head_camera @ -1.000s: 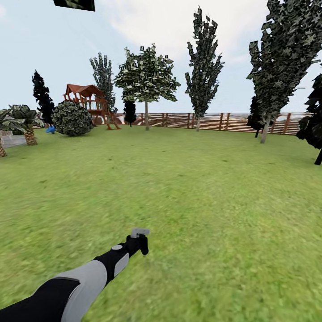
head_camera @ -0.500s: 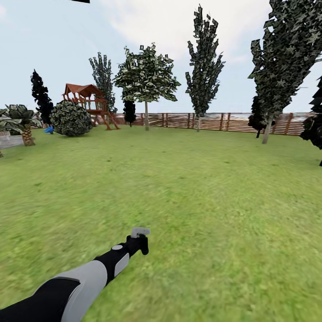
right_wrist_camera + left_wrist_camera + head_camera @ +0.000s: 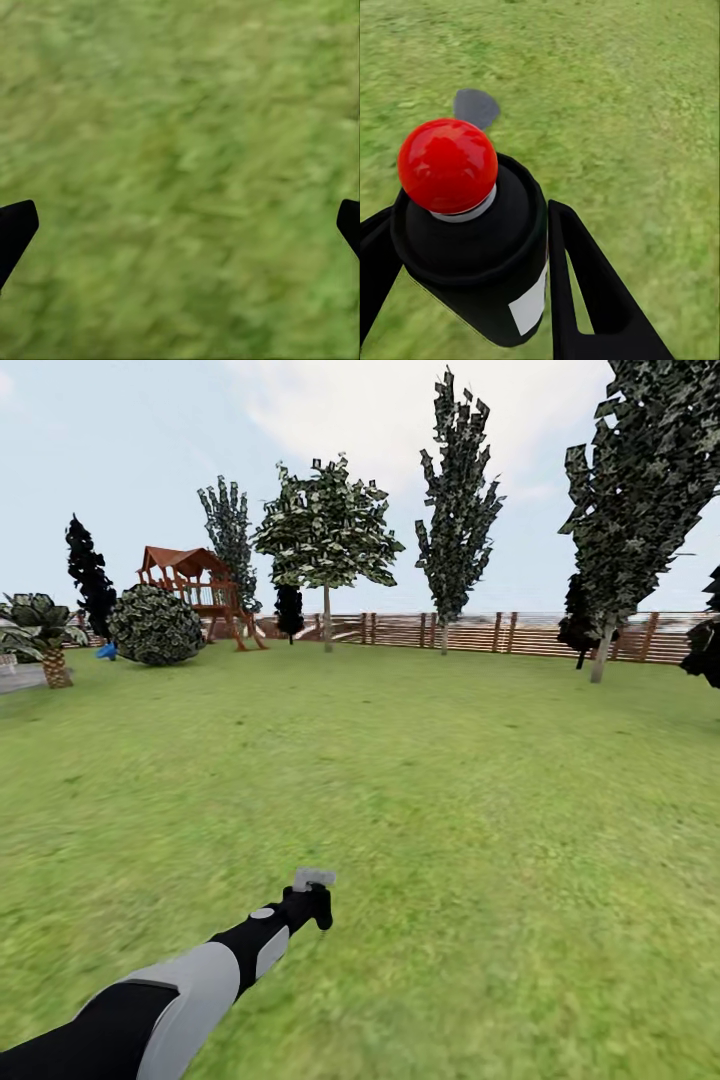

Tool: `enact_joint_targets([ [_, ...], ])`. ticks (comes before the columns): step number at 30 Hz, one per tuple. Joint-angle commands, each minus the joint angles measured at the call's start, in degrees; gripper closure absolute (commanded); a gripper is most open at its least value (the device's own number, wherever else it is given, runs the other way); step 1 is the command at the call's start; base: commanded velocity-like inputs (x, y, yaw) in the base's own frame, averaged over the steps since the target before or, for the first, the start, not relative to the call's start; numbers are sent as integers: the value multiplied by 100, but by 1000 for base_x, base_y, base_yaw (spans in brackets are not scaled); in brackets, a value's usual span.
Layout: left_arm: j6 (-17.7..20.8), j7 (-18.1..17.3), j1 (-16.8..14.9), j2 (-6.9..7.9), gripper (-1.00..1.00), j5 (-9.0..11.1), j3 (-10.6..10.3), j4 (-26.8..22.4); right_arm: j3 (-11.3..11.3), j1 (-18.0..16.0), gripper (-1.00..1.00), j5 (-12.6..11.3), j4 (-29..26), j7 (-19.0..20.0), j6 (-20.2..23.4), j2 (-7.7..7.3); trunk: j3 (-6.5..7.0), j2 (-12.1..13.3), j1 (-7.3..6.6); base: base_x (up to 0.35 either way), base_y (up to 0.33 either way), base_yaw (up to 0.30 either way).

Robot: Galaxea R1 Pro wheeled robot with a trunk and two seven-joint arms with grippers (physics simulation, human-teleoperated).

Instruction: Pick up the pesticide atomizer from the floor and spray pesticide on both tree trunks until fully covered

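Note:
My left gripper [image 3: 312, 905] reaches out low over the lawn and is shut on the pesticide atomizer [image 3: 313, 879], whose red head shows above the fingers. In the left wrist view the atomizer [image 3: 521, 300] is a black bottle with a white label and a red ball on top, clamped between the black fingers [image 3: 585, 292] of the left gripper [image 3: 472, 247]. My right gripper [image 3: 180, 225] is open over bare grass, its two fingertips [image 3: 15, 229] far apart. The trees and their trunks are in view.
Lawn stretches ahead to a brown slatted fence [image 3: 480, 632]. Along it stand a round-crowned thin-trunked tree [image 3: 327, 535], narrow dark trees [image 3: 457, 510], a large tree [image 3: 635, 490], a wooden playset [image 3: 195, 590], a round bush [image 3: 155, 625] and a palm [image 3: 45, 635].
The whole view has crept forward: the palm slid left, the right-hand tree slid right, and a dark patch at the top edge left the picture. The left arm holds the same pose.

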Motion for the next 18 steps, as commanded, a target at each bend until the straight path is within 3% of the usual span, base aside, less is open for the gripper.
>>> enact_joint_targets([
  [1,-22,-10,-6,0,100,29,-28,7,7,3,-100,-13,25,23,-41,-1,-6,-3,3,350,0,0],
  [18,-22,-13,-6,0,100,32,-28,13,7,26,-100,-14,25,21,-41,-1,-7,-3,3,350,0,0],
])
